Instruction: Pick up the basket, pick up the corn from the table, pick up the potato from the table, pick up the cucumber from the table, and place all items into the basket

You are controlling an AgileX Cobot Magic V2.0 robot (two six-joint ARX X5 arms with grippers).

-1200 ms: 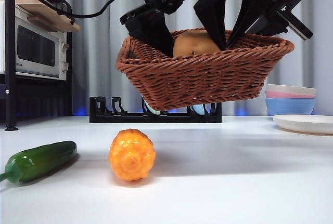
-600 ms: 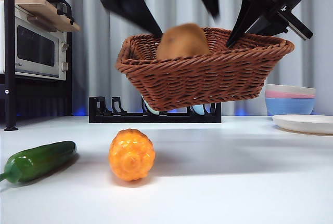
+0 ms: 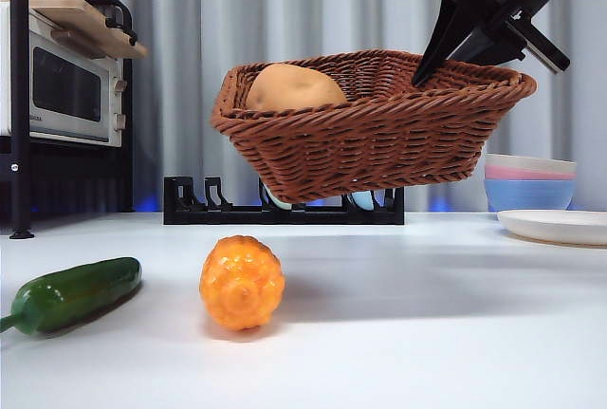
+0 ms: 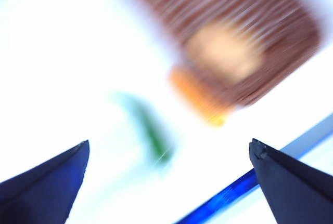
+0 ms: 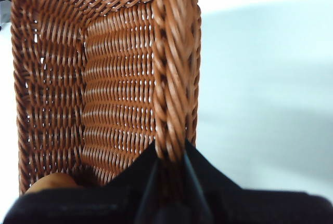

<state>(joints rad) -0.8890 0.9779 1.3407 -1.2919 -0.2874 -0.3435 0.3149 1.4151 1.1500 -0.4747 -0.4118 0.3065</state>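
The wicker basket [image 3: 379, 143] hangs tilted above the table. My right gripper [image 3: 432, 67] is shut on its right rim, as the right wrist view [image 5: 169, 156] shows on the braided rim [image 5: 174, 78]. The tan potato [image 3: 289, 89] lies inside at the basket's left end; it also shows in the right wrist view [image 5: 52, 181]. The orange corn [image 3: 242, 283] and the green cucumber [image 3: 76, 293] lie on the white table below. My left gripper [image 4: 169, 142] is open and empty, high above; its blurred view shows the basket [image 4: 218, 5], potato [image 4: 223, 52], corn [image 4: 200, 99] and cucumber [image 4: 148, 128].
A microwave [image 3: 62, 91] stands on a dark shelf at the left. A black rack [image 3: 190, 205] stands behind the basket. Stacked bowls [image 3: 529, 186] and a white plate [image 3: 555, 226] sit at the right.
My left gripper opened, let the potato go into the basket and rose out of the front view. The potato settled lower at the basket's left end. The basket stayed put.
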